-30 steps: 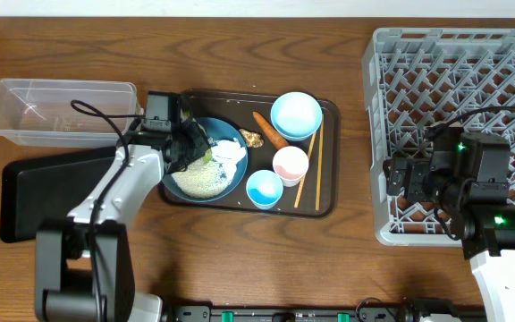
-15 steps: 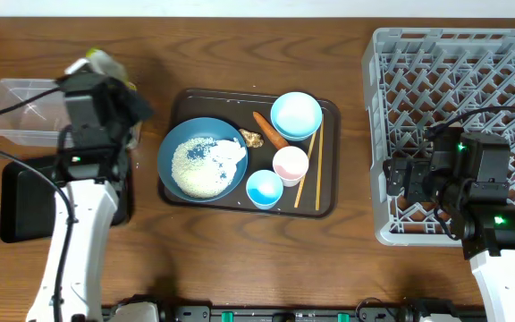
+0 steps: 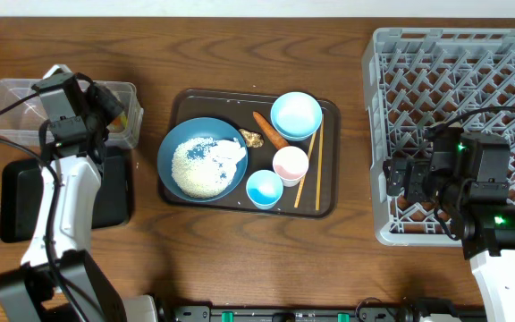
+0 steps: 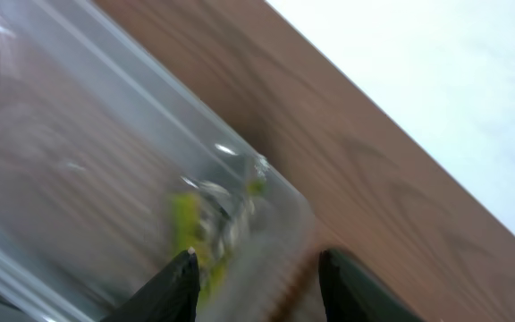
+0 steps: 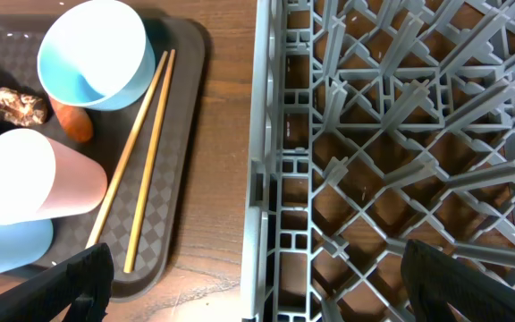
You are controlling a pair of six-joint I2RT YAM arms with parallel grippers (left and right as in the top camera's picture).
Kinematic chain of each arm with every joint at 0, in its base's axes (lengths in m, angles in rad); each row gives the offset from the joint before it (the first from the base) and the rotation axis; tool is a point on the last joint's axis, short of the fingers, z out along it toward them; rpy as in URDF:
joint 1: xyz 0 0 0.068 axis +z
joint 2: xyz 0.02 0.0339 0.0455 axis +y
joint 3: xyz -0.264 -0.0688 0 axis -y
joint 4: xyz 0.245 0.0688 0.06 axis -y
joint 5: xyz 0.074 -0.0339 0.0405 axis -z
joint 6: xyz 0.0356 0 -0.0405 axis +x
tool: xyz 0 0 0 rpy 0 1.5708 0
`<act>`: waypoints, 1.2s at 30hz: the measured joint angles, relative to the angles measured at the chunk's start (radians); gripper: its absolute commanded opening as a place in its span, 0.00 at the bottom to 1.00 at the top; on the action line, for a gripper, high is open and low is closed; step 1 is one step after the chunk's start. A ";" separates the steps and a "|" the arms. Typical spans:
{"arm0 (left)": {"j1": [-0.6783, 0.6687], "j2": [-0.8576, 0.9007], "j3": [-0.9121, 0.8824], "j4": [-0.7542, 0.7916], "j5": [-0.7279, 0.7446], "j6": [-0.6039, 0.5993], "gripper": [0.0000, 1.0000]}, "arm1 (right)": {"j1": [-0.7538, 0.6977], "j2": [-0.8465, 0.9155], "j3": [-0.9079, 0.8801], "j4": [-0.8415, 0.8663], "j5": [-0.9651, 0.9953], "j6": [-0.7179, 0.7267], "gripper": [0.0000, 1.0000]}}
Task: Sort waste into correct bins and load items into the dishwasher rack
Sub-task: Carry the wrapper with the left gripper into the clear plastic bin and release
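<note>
Right claw point(image 5: 275, 291) spread wide, empty, at rack's point(image 3: 454, 54) left rim. Black tray point(image 3: 16, 192) under left arm. Brown tray point(image 3: 329, 204) mid-desk: plate point(image 3: 175, 143) with rice point(image 3: 199, 168) and paper point(image 3: 232, 154), cups, bowl point(image 3: 295, 114), chopsticks point(image 3: 316, 161), carrot point(image 3: 268, 130). Left claw point(image 4: 257, 279) parted, gripping nothing, at tub point(image 3: 16, 98); wrapper point(image 4: 199, 224) loose inside, blurry.

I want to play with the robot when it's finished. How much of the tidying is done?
Just started. Done: the wrapper looks to be in the tub. In hand: nothing; the left gripper is open over the tub, the right gripper open beside the rack, which looks empty. Left: rice and paper on the plate, carrot, scrap, bowl, pink cup, blue cup and chopsticks, all on the tray.
</note>
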 measured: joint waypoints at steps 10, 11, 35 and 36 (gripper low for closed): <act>-0.220 -0.097 0.000 -0.370 0.166 0.002 0.71 | 0.000 0.001 0.000 -0.002 0.000 0.000 0.99; -0.251 -0.085 0.000 -0.396 0.172 0.003 0.71 | 0.000 0.001 0.001 -0.001 0.000 0.000 0.99; -0.535 0.217 0.000 -0.329 0.180 0.000 0.61 | 0.000 0.001 0.001 -0.019 0.000 0.000 0.99; -0.539 0.217 0.000 -0.329 0.177 0.002 0.62 | 0.000 0.001 0.001 -0.019 0.000 0.000 0.99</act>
